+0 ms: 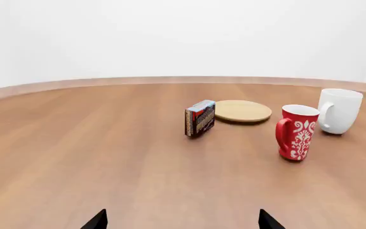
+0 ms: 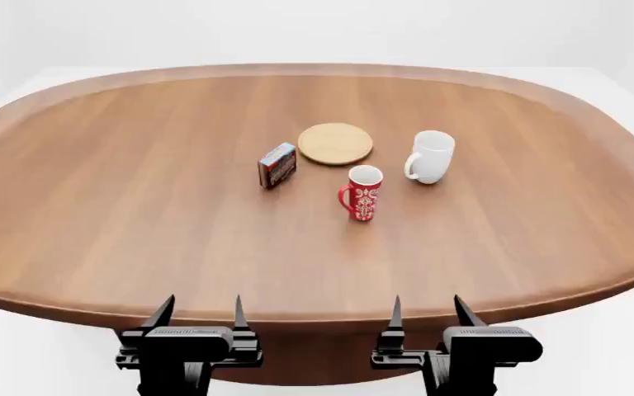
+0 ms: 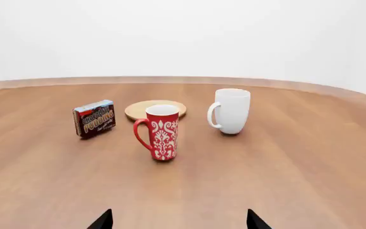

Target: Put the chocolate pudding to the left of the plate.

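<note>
The chocolate pudding [image 2: 277, 165] is a small dark carton standing upright on the table just left of and slightly nearer than the plate [image 2: 336, 143], a flat round tan disc. The left wrist view shows the chocolate pudding [image 1: 199, 118] close beside the plate [image 1: 242, 110]; the right wrist view shows the chocolate pudding [image 3: 95, 118] and the plate [image 3: 151, 108] too. My left gripper [image 2: 198, 312] and right gripper [image 2: 426, 310] hang open at the near table edge, far from both, with nothing between their fingers.
A red patterned mug [image 2: 362, 192] stands in front of the plate, and a white mug [image 2: 431, 156] to the plate's right. The large oval wooden table [image 2: 130, 231] stretches wide around them, its near edge just ahead of both grippers.
</note>
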Available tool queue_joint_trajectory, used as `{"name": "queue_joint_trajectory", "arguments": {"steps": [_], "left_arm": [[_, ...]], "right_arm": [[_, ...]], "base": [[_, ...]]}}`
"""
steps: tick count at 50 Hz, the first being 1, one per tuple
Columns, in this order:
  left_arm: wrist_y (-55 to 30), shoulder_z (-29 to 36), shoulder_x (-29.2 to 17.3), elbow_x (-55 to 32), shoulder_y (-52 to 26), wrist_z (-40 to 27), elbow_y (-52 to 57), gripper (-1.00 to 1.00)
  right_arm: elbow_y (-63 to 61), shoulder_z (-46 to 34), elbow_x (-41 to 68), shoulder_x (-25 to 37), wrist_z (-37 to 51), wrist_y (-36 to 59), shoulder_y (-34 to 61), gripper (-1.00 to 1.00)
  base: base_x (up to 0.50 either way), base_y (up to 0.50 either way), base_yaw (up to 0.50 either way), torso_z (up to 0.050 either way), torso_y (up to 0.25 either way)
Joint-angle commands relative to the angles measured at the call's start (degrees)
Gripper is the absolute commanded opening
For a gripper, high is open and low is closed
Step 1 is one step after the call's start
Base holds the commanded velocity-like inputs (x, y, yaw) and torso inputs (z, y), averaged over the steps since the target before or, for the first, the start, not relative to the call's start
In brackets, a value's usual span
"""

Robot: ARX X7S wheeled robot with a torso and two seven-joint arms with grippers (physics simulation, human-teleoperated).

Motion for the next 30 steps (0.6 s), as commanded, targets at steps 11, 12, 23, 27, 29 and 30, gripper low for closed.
{"name": "queue_joint_trajectory", "arguments": {"steps": [11, 12, 23, 27, 29, 30], "left_arm": [[-0.24, 2.86, -2.56, -3.04, -0.10, -2.87, 0.00, 1.00], [-0.21, 2.99, -2.67, -3.18, -0.09, -3.00, 0.02, 1.00], [0.15, 4.16, -3.66, -4.28, -0.08, -4.24, -0.02, 1.00], [0.25, 4.52, -3.98, -4.62, -0.09, -4.56, -0.04, 1.00], [0.39, 4.72, -4.14, -4.75, -0.08, -4.69, -0.06, 1.00], [0.48, 4.82, -4.22, -4.77, -0.05, -4.78, -0.05, 1.00]], "right_arm": [[0.53, -2.77, 3.25, 2.48, 3.09, 0.39, 0.43, 1.00], [0.52, -2.88, 3.39, 2.59, 3.24, 0.36, 0.41, 1.00], [0.16, -4.06, 4.39, 3.70, 4.53, 0.65, 0.32, 1.00], [-0.01, -4.42, 4.67, 4.02, 4.92, 0.72, 0.26, 1.00], [-0.07, -4.61, 4.79, 4.17, 5.10, 0.79, 0.26, 1.00], [-0.08, -4.68, 4.87, 4.24, 5.18, 0.79, 0.26, 1.00]], "base": [[0.00, 0.00, 0.00, 0.000, 0.000], [0.00, 0.00, 0.00, 0.000, 0.000], [0.00, 0.45, 0.00, 0.000, 0.000], [0.00, 0.50, 0.00, 0.000, 0.000], [0.00, 0.50, 0.00, 0.000, 0.000], [0.00, 0.50, 0.00, 0.000, 0.000]]}}
